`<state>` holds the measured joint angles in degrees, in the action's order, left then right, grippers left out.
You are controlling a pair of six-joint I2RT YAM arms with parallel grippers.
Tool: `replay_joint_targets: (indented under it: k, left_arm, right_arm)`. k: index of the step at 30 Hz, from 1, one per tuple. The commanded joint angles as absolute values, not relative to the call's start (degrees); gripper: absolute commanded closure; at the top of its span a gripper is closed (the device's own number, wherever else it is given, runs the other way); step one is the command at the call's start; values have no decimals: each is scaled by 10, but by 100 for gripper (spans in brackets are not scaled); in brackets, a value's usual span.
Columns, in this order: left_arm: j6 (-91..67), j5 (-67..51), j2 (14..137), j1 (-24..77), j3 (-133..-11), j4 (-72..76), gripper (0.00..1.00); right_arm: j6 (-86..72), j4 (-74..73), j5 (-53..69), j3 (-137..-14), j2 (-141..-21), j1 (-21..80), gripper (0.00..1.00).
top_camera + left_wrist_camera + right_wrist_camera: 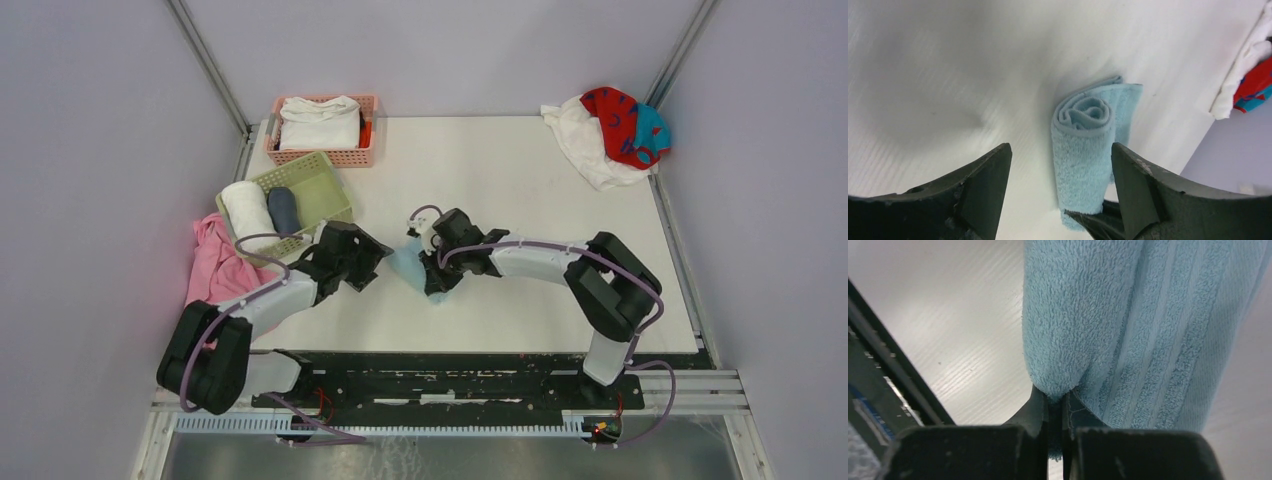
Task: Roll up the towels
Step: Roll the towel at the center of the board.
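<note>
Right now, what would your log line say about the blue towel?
item: light blue towel, rolled up | right tool: shut on its end | left tool: open beside the roll

Top external: fixed, high above the near edge, looking down over the whole worktop point(520, 160). Left wrist: low and close, facing along the light blue towel point(1083, 150) toward the far right corner. Right wrist: hard against the same towel, which all three views share.

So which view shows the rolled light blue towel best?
Left wrist: the light blue towel shows its spiral end and its rolled body. Top external gives only a small, partly covered blue patch. Right wrist shows close-up terry, one edge pinched in the right gripper.
</note>
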<state>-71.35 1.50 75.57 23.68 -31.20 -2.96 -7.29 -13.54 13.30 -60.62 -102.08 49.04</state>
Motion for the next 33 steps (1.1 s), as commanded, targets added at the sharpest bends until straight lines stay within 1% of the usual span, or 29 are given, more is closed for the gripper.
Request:
replay_joint_targets:
  k: [1,4,6,10,18,23,25,27,33]
  left_arm:
    - [-680,23,685,235,-301,-44,20]
    - [-685,0,659,236,-285,-37,19]
    - [-693,-19,653,237,-269,-15,16]
    - [-704,-39,666,249,-255,42,14]
    - [-720,-70,768,274,-285,155,13]
    - [-723,-74,838,291,-305,175,16]
    - [-728,-74,863,295,-310,182,19]
    - [-731,-76,887,300,-316,182,24]
    - [-747,-53,925,305,-321,122,40]
  right_arm:
    - [-182,-120,348,-562,-1074,436,99]
    - [-238,-74,426,-546,-1101,398,97]
    - [-275,-34,471,-530,-1121,379,97]
    - [-342,46,523,-499,-1160,345,96]
    - [-407,94,559,-477,-1241,294,94]
    - [-400,66,549,-476,-1258,280,91]
    - [-393,51,542,-478,-1264,278,90]
    - [-382,40,533,-480,-1259,278,90]
    - [-286,-69,454,-495,-1158,281,77]
